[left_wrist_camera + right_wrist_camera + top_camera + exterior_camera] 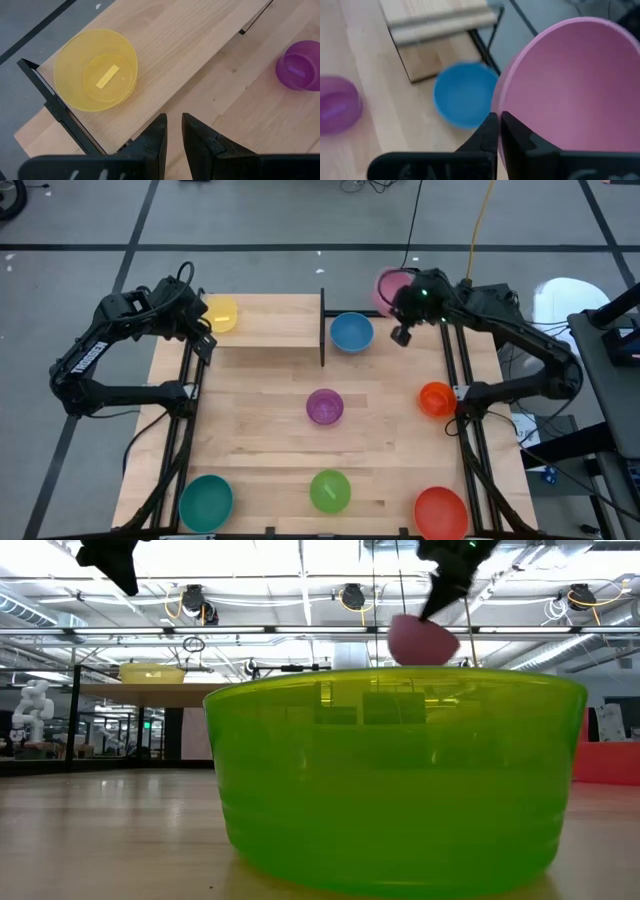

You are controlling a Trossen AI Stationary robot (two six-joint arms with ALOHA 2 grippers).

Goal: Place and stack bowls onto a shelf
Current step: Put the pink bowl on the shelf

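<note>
Right tool (pixel 498 125): closed on the rim of the pink bowl (pixel 570 85), carried in the air at the far right corner of the worktop (pixel 380 430); the bowl hangs tilted, its mouth still mostly upward.
Shelf (pixel 270 320): far left of the worktop, with the yellow bowl (pixel 220 313) on its left end; the rest of the planks bare.
Key relation: the shelf lies to the left of the pink bowl, with the blue bowl (pixel 351 332) on the worktop between them, just beside the shelf's right end post.
Nearer arm: the right arm for the shelf's right end, judged.
Left tool (pixel 173 132): slightly parted, holding nothing, above the shelf's near edge close to the yellow bowl.
Remaining: seven bowls off the shelf.
</note>
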